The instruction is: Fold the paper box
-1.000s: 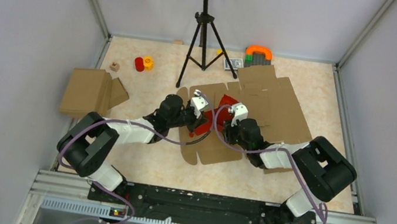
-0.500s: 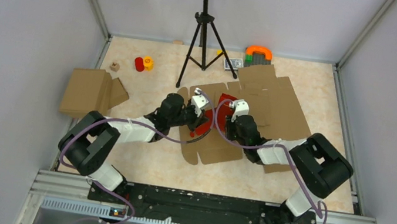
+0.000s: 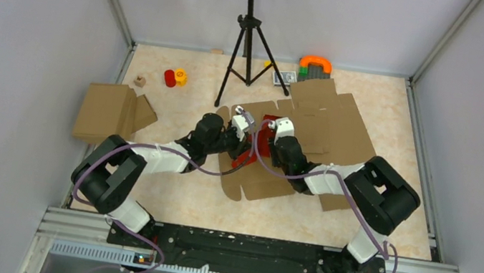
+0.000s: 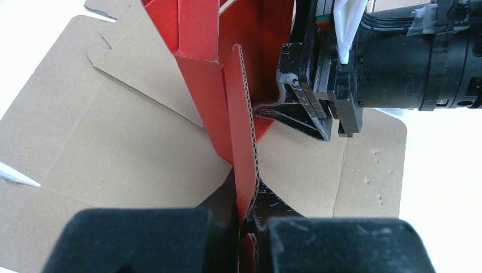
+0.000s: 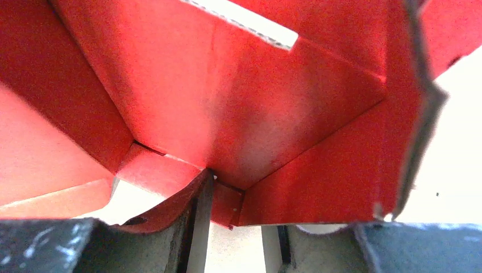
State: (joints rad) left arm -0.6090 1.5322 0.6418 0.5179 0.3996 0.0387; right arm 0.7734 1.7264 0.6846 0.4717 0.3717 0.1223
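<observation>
Looking down from the top external view, the left claw [image 3: 246, 128] and the right claw [image 3: 273, 132] meet tip to tip over a large flat brown cardboard sheet [image 3: 341, 133] lying on the surface [image 3: 179, 199]. The red paper box [image 3: 262, 134] stands half raised between the two claws, touching both. Well to the outer side of the left claw lies a folded brown cardboard box [image 3: 108, 113], and beyond both claws stands a black tripod [image 3: 244, 43]. From the left wrist, the left claw [image 4: 248, 227] is pressed tight on the edge of an upright red panel of the paper box [image 4: 239, 119], which rises straight ahead of its fingers [image 4: 142, 239]. The right claw [image 4: 335, 128] sits ahead and to the right, one finger against the box's far wall, the brown sheet [image 4: 125, 153] beneath. From the right wrist, the paper box [image 5: 256, 125] fills nearly everything ahead of the right claw [image 5: 233, 239]. Its jaws stand part-way apart, with the box's lower folded corner reaching down between them. That corner touches one finger [image 5: 190, 227] and leaves a gap to the other, so the card is not pinched.
</observation>
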